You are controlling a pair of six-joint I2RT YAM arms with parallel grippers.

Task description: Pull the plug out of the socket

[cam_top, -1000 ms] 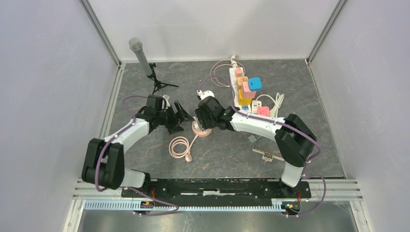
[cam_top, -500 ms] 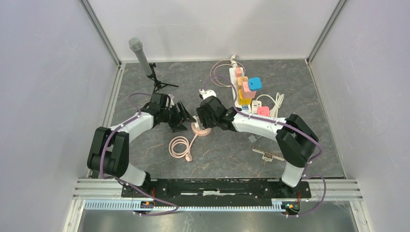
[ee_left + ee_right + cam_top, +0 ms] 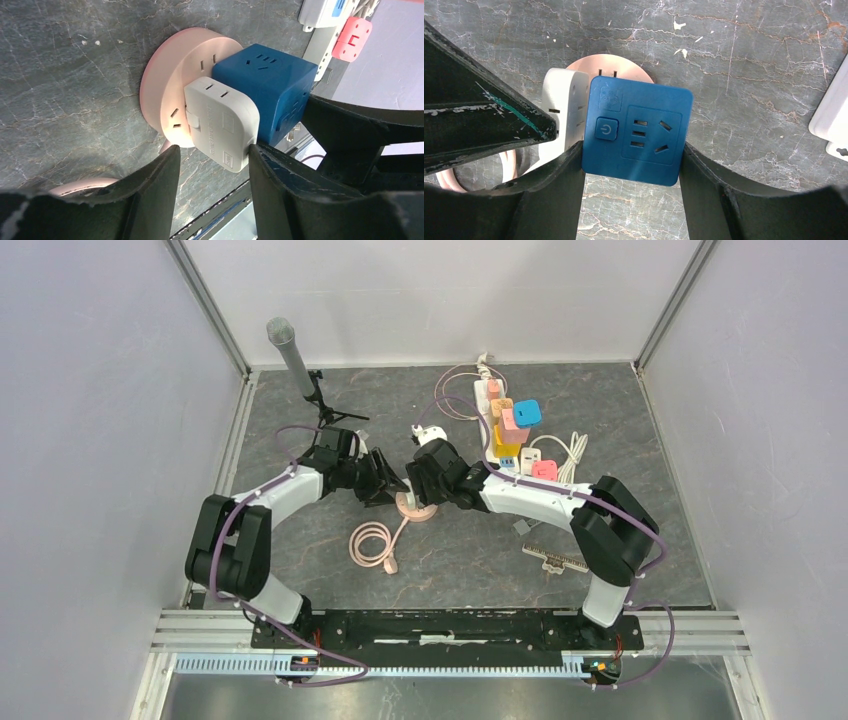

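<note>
One blue cube tight in the right gripper.

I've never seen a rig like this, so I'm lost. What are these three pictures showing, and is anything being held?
Two robot arms stand at a table's near edge. The wide picture looks down from above; the other two come from a camera on each wrist. The left arm and right arm meet at a round pink socket. A blue cube adapter and a white adapter are plugged into it. The right arm's jaws grip the blue cube adapter; the left arm's jaws stand open around the white adapter. Elsewhere: a microphone, a power strip, a comb, a coiled pink cable.
</note>
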